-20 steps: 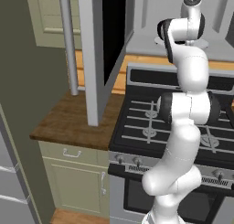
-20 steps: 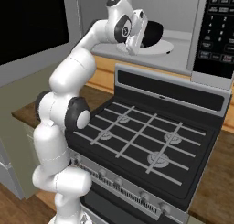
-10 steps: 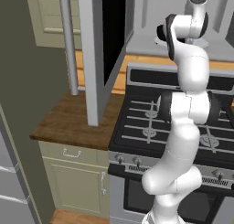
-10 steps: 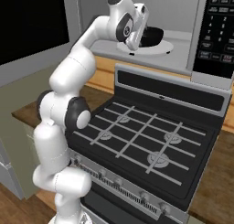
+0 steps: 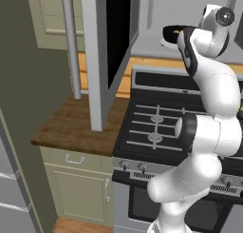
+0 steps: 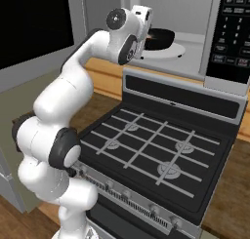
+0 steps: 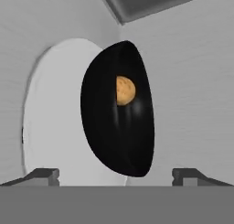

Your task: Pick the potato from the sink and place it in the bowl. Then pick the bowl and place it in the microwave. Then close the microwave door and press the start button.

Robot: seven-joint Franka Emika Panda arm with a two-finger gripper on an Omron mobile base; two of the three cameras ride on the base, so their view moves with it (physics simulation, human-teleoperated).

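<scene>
From the left base view, taking the microwave as my landmark: its door stands swung wide out to the left of the cavity, edge-on, with its long silver bar handle on the outer face. The bowl sits inside the cavity, just a dark rim peeking past my wrist, which is at the mouth of the microwave. Half a second ago my wrist sat a little higher and deeper toward the cavity; now it is drawn slightly back

From the right base view, the bowl rests on the white turntable inside the microwave, just behind my hand. The black stove lies below the microwave. A second ago my hand hugged the bowl; now there is a gap between them

In the hand view, my claw is spread wide with nothing between the tips, and the bowl lies straight ahead of it, free, with the potato inside it. So bowl and potato are delivered, I judge. The next move turns on the door: it hangs off to the left of the microwave, well apart from my claw, so I must back out and swing leftward behind it to push it shut
</scene>
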